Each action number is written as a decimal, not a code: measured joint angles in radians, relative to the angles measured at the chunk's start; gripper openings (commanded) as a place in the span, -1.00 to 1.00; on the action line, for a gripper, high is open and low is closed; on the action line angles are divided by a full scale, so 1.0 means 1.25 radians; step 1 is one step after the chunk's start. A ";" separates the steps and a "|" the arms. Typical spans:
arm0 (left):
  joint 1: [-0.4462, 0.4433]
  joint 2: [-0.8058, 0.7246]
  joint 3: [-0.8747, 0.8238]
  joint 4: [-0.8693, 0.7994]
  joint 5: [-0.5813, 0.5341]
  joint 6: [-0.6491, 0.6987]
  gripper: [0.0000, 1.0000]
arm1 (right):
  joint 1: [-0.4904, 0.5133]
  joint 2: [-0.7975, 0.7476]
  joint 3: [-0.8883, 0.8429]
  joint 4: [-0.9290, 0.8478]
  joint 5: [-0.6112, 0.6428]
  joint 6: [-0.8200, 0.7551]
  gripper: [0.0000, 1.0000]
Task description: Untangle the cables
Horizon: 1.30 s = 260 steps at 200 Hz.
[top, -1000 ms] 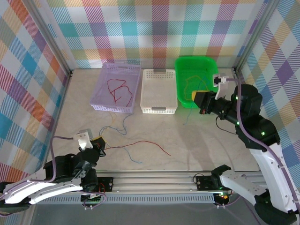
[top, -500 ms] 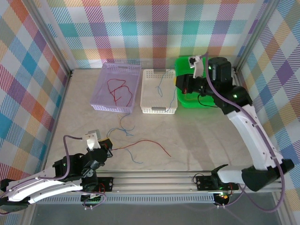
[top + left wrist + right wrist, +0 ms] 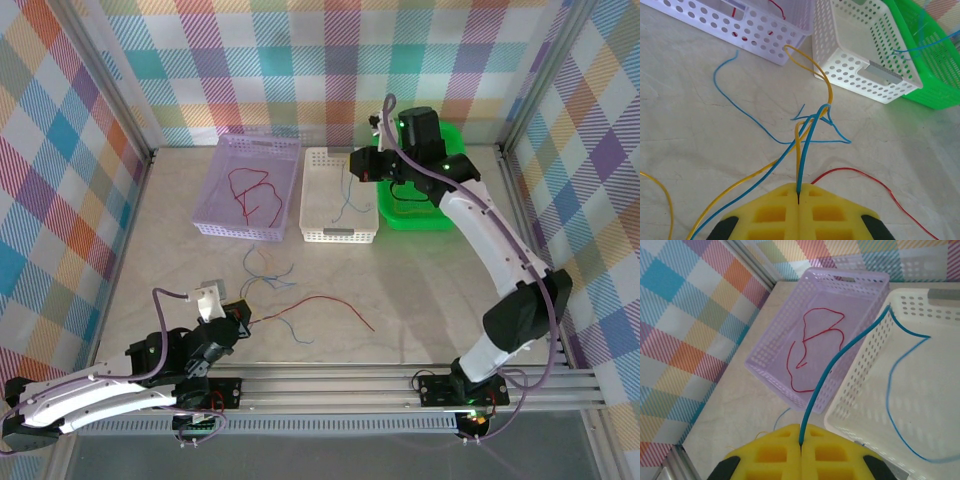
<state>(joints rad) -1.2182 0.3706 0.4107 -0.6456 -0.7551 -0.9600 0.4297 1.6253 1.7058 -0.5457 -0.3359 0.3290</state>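
Lower left of top view, left gripper (image 3: 232,318) w/ jaws pressed together, pinching thin blue wire (image 3: 807,150) tangled w/ thin yellow wire (image 3: 829,90); loose red wire (image 3: 330,303) on beige table (image 3: 420,290) just right. Upper centre: lilac perforated plastic basket (image 3: 235,231) holds looped red wire (image 3: 250,195). Beside it, white perforated plastic basket (image 3: 340,236); right gripper (image 3: 358,163) above its far edge, jaws clamped on long blue wire (image 3: 827,371) trailing inside. Green plastic basket (image 3: 420,216) further right

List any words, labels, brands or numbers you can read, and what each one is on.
None to list: no readable words, labels, brands or numbers appear on the purple basket, white basket, green basket, cables or plaid walls.
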 measured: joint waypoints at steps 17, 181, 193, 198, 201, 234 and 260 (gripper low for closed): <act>0.000 0.004 -0.007 0.011 0.005 -0.005 -1.00 | -0.003 0.021 0.000 0.012 -0.003 0.000 -1.00; 0.000 0.003 -0.044 0.056 0.027 -0.017 -1.00 | -0.012 0.327 0.132 -0.001 -0.004 0.002 -1.00; 0.000 0.004 -0.044 0.061 0.027 -0.017 -1.00 | -0.013 0.342 0.139 -0.002 -0.002 0.002 -1.00; 0.000 0.004 -0.044 0.062 0.027 -0.017 -1.00 | -0.014 0.347 0.141 -0.002 0.000 0.002 -1.00; 0.000 0.004 -0.044 0.062 0.028 -0.017 -1.00 | -0.014 0.350 0.142 -0.003 0.000 0.002 -1.00; 0.000 0.029 -0.044 0.078 0.030 -0.016 -1.00 | -0.015 0.378 0.149 -0.010 0.007 0.002 -1.00; 0.000 0.058 -0.044 0.093 0.032 -0.016 -1.00 | -0.015 0.397 0.150 -0.021 0.016 0.001 -1.00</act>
<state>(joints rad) -1.2182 0.4435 0.3561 -0.5293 -0.7155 -0.9794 0.4114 2.1220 1.8927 -0.5716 -0.3164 0.3298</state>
